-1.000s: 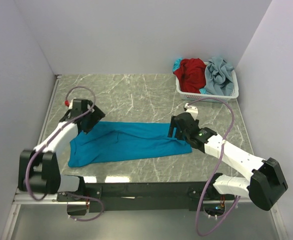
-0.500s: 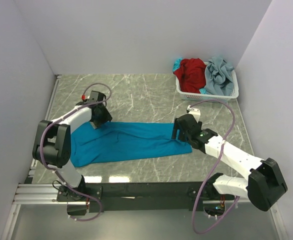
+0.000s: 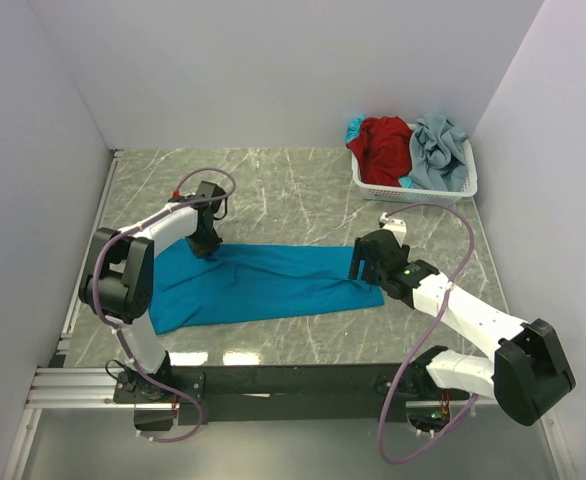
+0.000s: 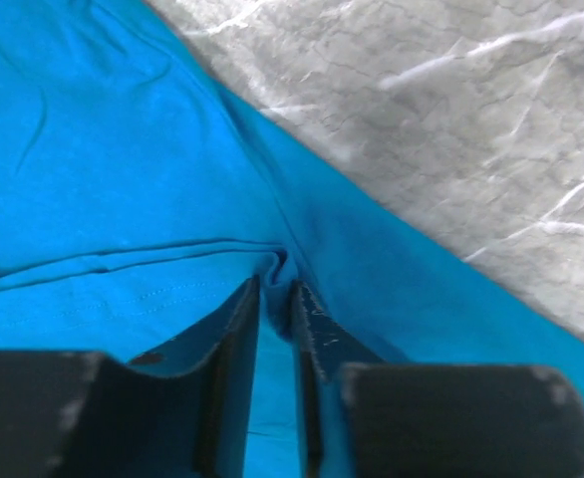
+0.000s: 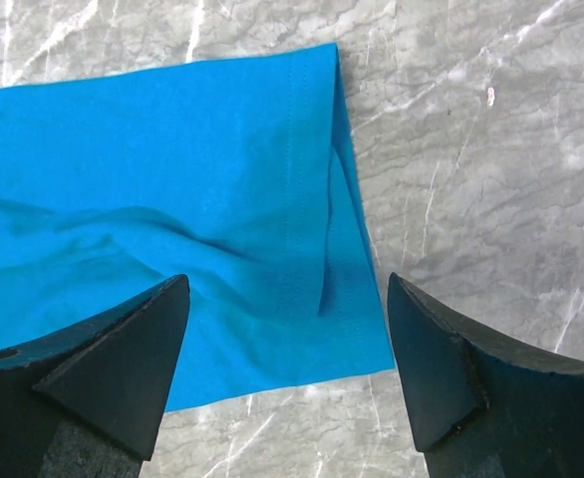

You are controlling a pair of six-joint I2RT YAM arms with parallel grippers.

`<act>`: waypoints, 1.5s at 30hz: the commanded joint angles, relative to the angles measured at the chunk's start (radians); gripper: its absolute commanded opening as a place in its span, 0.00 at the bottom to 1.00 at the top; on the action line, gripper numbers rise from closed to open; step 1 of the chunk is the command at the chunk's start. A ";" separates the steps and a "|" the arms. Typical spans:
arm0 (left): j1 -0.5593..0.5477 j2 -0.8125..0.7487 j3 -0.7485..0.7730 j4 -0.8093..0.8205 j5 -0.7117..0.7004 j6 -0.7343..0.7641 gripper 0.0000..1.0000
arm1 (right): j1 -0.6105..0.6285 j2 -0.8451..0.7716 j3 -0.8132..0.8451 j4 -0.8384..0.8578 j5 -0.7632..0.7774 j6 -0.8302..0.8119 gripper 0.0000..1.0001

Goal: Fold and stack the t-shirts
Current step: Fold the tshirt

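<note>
A teal-blue t-shirt (image 3: 263, 280) lies flat in a long strip across the marble table (image 3: 273, 190). At its far left edge my left gripper (image 3: 206, 243) is pressed down on the cloth. In the left wrist view the gripper (image 4: 275, 289) has its jaws nearly together, with a raised fold of the teal t-shirt (image 4: 123, 179) pinched between them. My right gripper (image 3: 365, 262) hovers over the shirt's right end. It stands wide open (image 5: 287, 284) above the hemmed edge of the teal t-shirt (image 5: 172, 169), holding nothing. A red t-shirt (image 3: 385, 142) and a pale grey-blue t-shirt (image 3: 438, 150) sit heaped in the basket.
The white lattice basket (image 3: 413, 187) stands at the far right corner, with a scrap of teal cloth (image 3: 355, 128) at its left rim. White walls close in the table on three sides. Purple cables loop from both arms.
My left arm came down at the shirt's far edge, and its jaws closed from wide open onto a fold of cloth. The right gripper barely moved.
</note>
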 commanded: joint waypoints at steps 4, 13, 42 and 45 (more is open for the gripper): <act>-0.024 -0.020 0.036 -0.052 -0.056 -0.020 0.18 | -0.012 -0.030 -0.003 0.038 -0.003 -0.013 0.86; -0.058 -0.082 0.009 -0.029 -0.051 -0.033 0.01 | -0.014 -0.024 -0.005 0.044 -0.015 -0.016 0.86; -0.237 -0.431 -0.324 -0.156 -0.087 -0.508 0.01 | -0.014 -0.082 -0.049 0.083 -0.073 -0.023 0.85; -0.240 -0.454 -0.336 -0.177 -0.099 -0.543 0.02 | -0.015 -0.091 -0.055 0.087 -0.084 -0.025 0.85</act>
